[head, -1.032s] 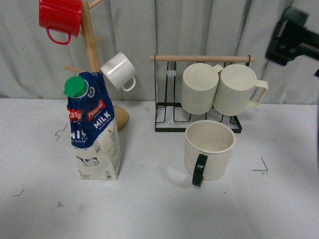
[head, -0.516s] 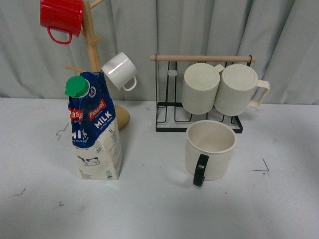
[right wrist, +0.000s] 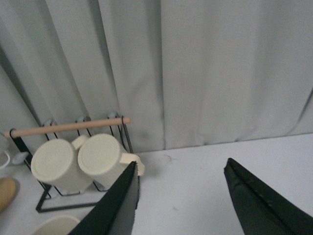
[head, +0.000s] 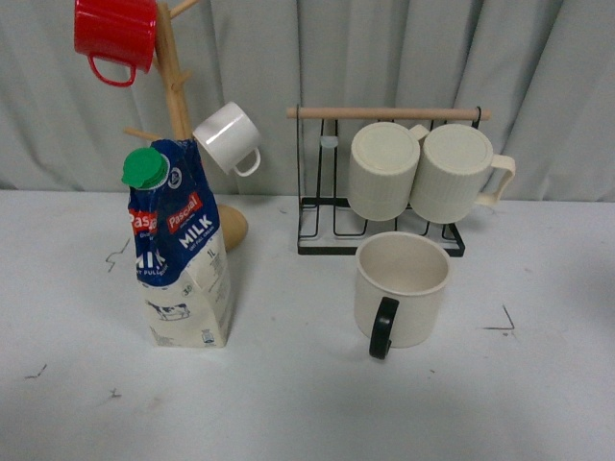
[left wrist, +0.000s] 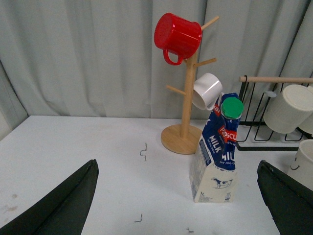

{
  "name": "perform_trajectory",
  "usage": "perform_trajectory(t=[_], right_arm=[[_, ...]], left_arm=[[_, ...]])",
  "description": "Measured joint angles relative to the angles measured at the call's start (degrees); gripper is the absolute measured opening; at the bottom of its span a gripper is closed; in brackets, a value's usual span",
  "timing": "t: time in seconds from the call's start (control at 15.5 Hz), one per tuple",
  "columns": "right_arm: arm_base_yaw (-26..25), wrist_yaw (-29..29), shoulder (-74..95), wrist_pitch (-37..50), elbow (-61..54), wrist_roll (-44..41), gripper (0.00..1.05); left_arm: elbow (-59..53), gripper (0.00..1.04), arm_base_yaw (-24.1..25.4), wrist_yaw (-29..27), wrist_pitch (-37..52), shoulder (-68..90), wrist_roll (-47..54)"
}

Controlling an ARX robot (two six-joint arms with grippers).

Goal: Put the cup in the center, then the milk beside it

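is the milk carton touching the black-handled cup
No, the milk carton stands upright apart from the cup, with a stretch of bare table between them.

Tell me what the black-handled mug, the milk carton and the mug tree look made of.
Black-handled mug: probably glazed ceramic, with thick cream walls and soft sheen. Milk carton: printed coated paperboard, creased and folded, with a plastic-looking green cap. Mug tree: light unpainted wood, pale tan and matte.
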Motion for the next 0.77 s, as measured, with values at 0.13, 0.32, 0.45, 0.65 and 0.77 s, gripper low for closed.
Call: perform_trajectory(t=[0.13,0.32,0.45,0.65,0.77], right_arm=[[0.20,-0.11,-5.68,-2.58,-3.02,-1.38,0.43],[0.55,-0.68,-14.45,-6.86,-7.98,-2.62,0.29],[0.55,-0.74,-19.89,-9.25,-11.21,-2.84,0.20],[0.55,-0.74,-25.55,-11.61,-14.38,-3.08,0.11],[0.55,-0.74,-28.98,-13.25,-16.17,-3.21,0.05]], left_arm=[[0.00,0.98,0.00,0.02,0.00,0.00,0.00],[0.00,0.98,0.00,0.00,0.02,0.00,0.00],[0.00,0.98,0.00,-0.02,-0.02,0.00,0.00],[0.00,0.98,0.00,-0.02,0.00,0.00,0.00],[0.00,0.98,0.00,0.00,0.00,0.00,0.00]])
